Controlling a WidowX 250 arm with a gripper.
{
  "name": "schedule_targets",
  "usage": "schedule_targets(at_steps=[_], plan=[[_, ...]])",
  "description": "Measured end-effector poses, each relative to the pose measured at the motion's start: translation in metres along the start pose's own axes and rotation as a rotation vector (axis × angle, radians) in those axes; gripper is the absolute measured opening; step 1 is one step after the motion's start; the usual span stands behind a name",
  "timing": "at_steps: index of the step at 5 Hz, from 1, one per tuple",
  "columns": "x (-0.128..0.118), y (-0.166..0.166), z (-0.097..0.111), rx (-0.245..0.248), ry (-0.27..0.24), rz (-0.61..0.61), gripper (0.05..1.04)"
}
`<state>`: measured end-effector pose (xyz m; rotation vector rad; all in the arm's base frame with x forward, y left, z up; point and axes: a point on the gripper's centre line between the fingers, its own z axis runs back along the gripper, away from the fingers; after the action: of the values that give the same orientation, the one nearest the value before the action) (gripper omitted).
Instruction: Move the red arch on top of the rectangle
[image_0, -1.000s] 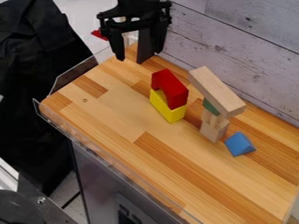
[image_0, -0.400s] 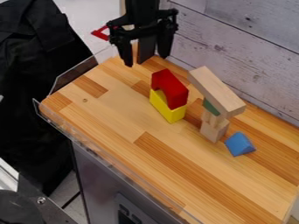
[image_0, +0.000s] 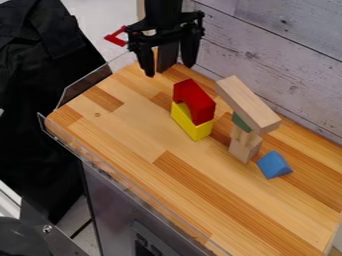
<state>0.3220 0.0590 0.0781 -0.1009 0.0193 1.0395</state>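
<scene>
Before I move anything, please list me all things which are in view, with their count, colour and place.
arch: one, red, on the yellow block
block: one, yellow, under the arch
long block: one, light wood, slanting atop the stack
small block: one, green, under the long block
lower blocks: exact count unclear, light wood, stack's lower part
wedge: one, blue, right of the stack
table: one, wood-brown, centre
wall: one, pale grey, behind
arm: one, black, top
gripper: one, black, open, above the table's far end
</scene>
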Motion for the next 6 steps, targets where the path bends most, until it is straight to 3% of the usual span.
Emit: schedule_targets(at_steps=[6], plan=[[-0.001, -0.012, -0.018, 0.005, 0.0, 0.025, 1.0]])
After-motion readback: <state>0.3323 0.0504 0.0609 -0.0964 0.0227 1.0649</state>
